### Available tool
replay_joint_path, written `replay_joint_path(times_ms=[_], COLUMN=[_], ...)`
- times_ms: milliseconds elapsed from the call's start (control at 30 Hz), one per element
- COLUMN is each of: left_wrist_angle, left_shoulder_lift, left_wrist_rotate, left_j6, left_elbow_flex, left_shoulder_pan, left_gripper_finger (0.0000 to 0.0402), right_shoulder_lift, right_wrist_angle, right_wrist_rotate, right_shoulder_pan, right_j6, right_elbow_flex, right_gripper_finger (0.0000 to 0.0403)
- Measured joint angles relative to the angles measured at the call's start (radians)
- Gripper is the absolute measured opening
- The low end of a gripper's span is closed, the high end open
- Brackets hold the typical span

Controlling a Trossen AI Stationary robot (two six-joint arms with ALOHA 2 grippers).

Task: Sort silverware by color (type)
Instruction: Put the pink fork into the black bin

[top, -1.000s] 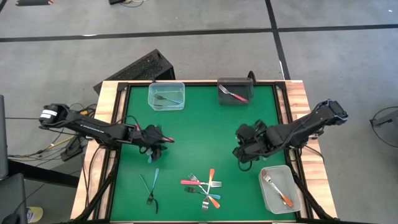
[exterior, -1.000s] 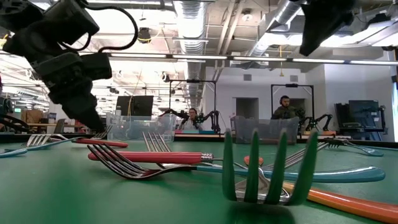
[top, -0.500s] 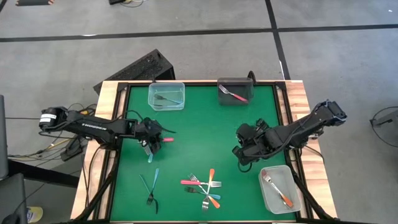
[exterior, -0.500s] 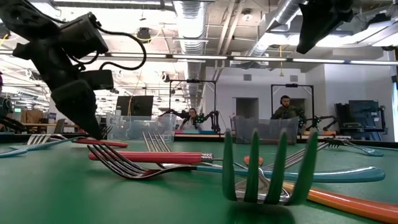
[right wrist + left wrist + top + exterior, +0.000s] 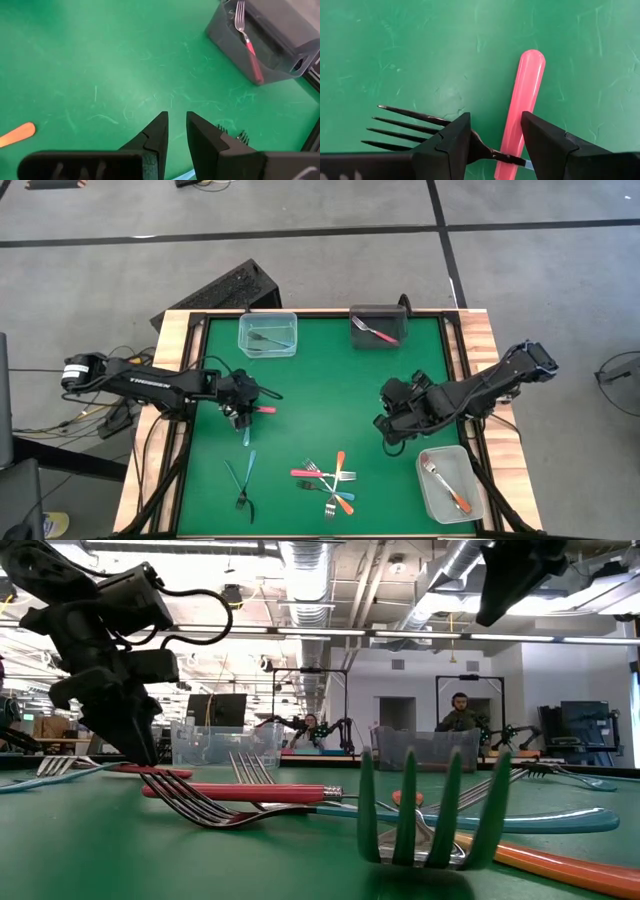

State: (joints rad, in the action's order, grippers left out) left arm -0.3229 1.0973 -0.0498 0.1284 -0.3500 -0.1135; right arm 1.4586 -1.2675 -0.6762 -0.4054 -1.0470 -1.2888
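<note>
My left gripper (image 5: 240, 410) is open and low over the table's left half. In the left wrist view its fingers stand on either side of a pink fork handle (image 5: 524, 95) and of the neck of a second fork (image 5: 485, 150), whose tines (image 5: 405, 131) are over the green mat. My right gripper (image 5: 392, 430) hovers over the right half with its fingers drawn to a narrow slit (image 5: 176, 125) and nothing between them. A heap of forks with red, orange and teal handles (image 5: 325, 480) lies near the front edge. Two teal forks (image 5: 243, 478) lie crossed at the front left. My left gripper comes down from above with a finger (image 5: 445, 145) on each side of the pink handle, near its tine end (image 5: 512, 142), and across the other fork's neck. The second fork's neck lies across the top of the pink handle. I cannot tell whether the fingers touch them.
A clear tub (image 5: 290, 350) at the far left holds a teal fork. A dark tub (image 5: 360, 340) at the far middle holds a red fork, and a clear tub (image 5: 425, 495) at the near right holds an orange one. Raised black rails edge the green mat (image 5: 320, 390).
My left gripper has sunk toward the mat and shifted slightly toward the table's left and far edges, turning about its wrist, down around the pink-handled fork. My right arm has kept still.
</note>
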Motion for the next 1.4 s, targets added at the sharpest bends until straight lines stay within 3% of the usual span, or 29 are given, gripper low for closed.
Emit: replay_joint_path(times_ms=[433, 600, 900, 1033, 1200, 1400], left_wrist_angle=[-0.018, -0.025, -0.071, -0.082, -0.09, -0.112], left_shoulder_lift=[-0.005, 0.003, 0.12, 0.182, 0.199, 0.158], left_wrist_rotate=[-0.002, 0.001, -0.042, -0.041, -0.033, -0.004], left_j6=[-0.02, -0.067, -0.105, -0.133, -0.14, -0.144], left_elbow_flex=[-0.143, -0.138, -0.091, -0.101, -0.107, -0.119], left_shoulder_pan=[0.046, 0.066, 0.091, 0.091, 0.091, 0.092], left_gripper_finger=[0.0162, 0.0163, 0.0233, 0.024, 0.0186, 0.0054], right_shoulder_lift=[0.016, 0.041, 0.041, 0.041, 0.041, 0.041], right_wrist_angle=[0.027, -0.026, -0.025, -0.003, 0.004, 0.041], right_wrist_rotate=[0.008, 0.049, 0.05, 0.05, 0.053, 0.054], right_shoulder_pan=[-0.002, -0.007, -0.001, -0.001, -0.001, 0.003], right_j6=[0.002, 0.098, 0.079, 0.078, 0.076, 0.076], right_elbow_flex=[0.0, 0.001, 0.001, 0.001, 0.001, 0.001], right_gripper_finger=[0.0093, 0.0093, 0.0093, 0.0093, 0.0093, 0.0093])
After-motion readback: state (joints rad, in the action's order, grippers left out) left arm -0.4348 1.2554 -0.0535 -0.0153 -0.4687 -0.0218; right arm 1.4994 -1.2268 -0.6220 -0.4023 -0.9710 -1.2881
